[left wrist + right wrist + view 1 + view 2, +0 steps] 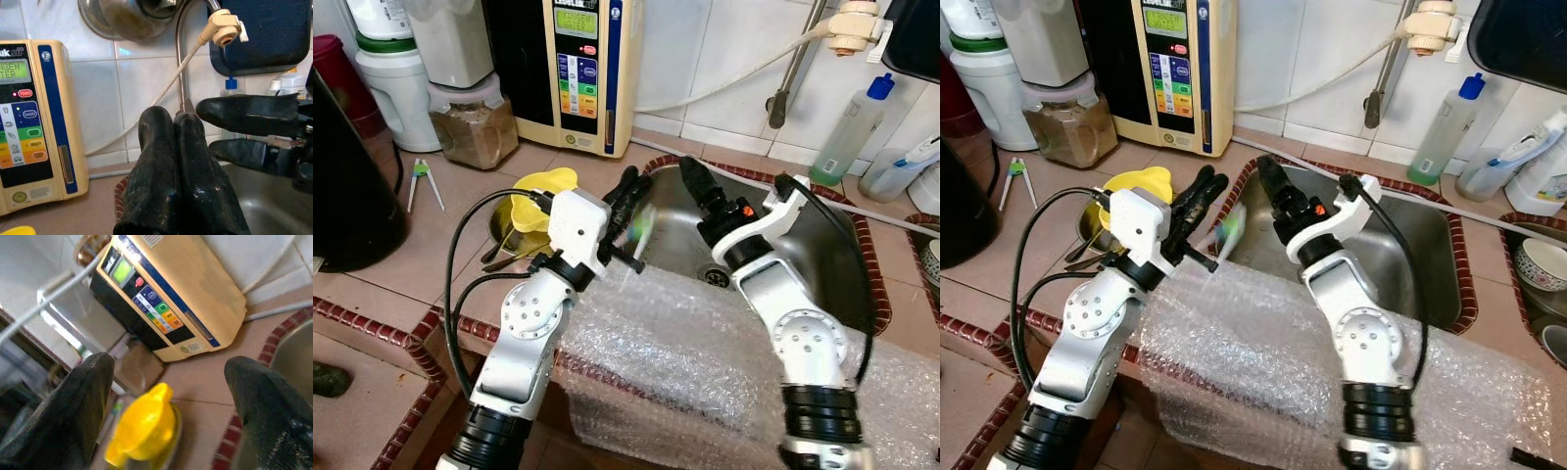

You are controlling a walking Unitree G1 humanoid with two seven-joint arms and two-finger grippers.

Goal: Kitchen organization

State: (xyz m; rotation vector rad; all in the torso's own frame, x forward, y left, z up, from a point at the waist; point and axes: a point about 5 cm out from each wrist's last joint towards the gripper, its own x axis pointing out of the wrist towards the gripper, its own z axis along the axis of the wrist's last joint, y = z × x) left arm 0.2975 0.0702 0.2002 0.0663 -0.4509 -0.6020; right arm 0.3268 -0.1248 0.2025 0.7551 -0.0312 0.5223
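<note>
The slim green-and-white utensil (640, 231) is badly blurred at the left rim of the sink (677, 213), just below the left gripper (628, 186). As far as the blur allows, its long axis is steeply tilted, green end up by the fingers, pale end down toward the bubble wrap (685, 343). The left jaws are pressed together; whether they grip the utensil I cannot tell. If they don't, it may slide off the wrap into the basin. The right gripper (697, 176) hovers over the sink, jaws wide, facing the yellow piece (540, 196) on the worktop.
</note>
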